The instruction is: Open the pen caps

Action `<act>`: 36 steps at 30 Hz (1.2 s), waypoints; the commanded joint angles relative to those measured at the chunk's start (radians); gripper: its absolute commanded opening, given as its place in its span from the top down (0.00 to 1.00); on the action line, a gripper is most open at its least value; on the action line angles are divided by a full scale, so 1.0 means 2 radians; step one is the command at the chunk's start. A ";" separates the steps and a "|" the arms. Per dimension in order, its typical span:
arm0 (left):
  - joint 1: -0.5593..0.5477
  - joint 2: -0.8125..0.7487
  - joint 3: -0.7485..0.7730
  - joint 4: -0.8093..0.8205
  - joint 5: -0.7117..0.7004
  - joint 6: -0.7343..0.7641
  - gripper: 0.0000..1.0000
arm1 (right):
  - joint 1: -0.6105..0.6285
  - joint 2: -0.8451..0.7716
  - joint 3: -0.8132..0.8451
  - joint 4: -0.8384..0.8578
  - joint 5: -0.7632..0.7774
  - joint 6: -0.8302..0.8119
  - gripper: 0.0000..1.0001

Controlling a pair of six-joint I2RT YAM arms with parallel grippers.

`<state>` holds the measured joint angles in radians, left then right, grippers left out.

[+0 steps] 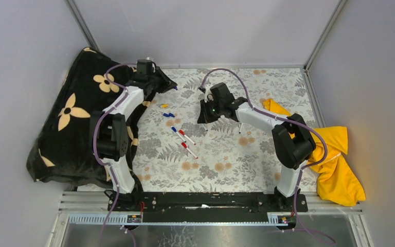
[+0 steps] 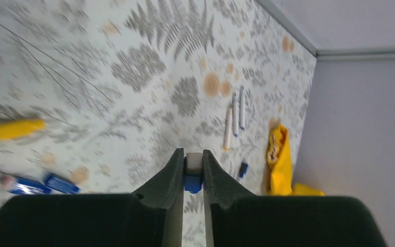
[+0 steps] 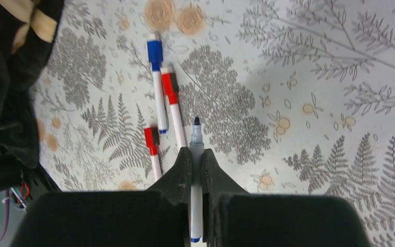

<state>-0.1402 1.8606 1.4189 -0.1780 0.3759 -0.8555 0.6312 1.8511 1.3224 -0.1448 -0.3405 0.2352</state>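
While your left gripper (image 2: 192, 157) pinches the small blue plastic cap (image 2: 193, 181) at lower centre, your right gripper (image 3: 196, 155) clamps the thin white pen (image 3: 196, 140), tip bare. Lowering carelessly could smear ink on the fern-printed cloth (image 3: 319, 77).

Black cushion (image 1: 61, 128) at left (pens (image 1: 187, 137) nearby)

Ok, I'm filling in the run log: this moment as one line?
left pincer: shut on blue cap | right pincer: shut on uncapped pen | three capped pens lying nearby
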 commanded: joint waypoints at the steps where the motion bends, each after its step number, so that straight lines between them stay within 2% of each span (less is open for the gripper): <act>1: 0.002 0.014 0.030 -0.013 -0.043 0.050 1.00 | 0.004 -0.026 0.001 -0.048 -0.011 -0.017 1.00; 11: 0.002 0.000 -0.014 -0.041 -0.090 0.054 1.00 | -0.018 -0.001 0.060 -0.077 0.080 -0.033 1.00; 19: 0.005 0.002 -0.075 -0.048 -0.132 0.043 0.84 | -0.050 0.081 0.142 -0.105 0.156 -0.075 1.00; 20: 0.005 0.004 -0.076 -0.048 -0.134 0.039 0.80 | -0.054 0.090 0.153 -0.107 0.166 -0.079 1.00; 30: 0.007 0.026 -0.071 -0.048 -0.143 0.027 0.58 | -0.088 0.156 0.206 -0.099 0.208 -0.113 1.00; 36: 0.008 0.030 -0.078 -0.041 -0.146 0.020 0.57 | -0.091 0.183 0.225 -0.103 0.223 -0.129 1.00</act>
<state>-0.1318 1.9125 1.2644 -0.2798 0.1181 -0.7979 0.4492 2.1948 1.7191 -0.3496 0.0601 0.0269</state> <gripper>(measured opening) 0.429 0.052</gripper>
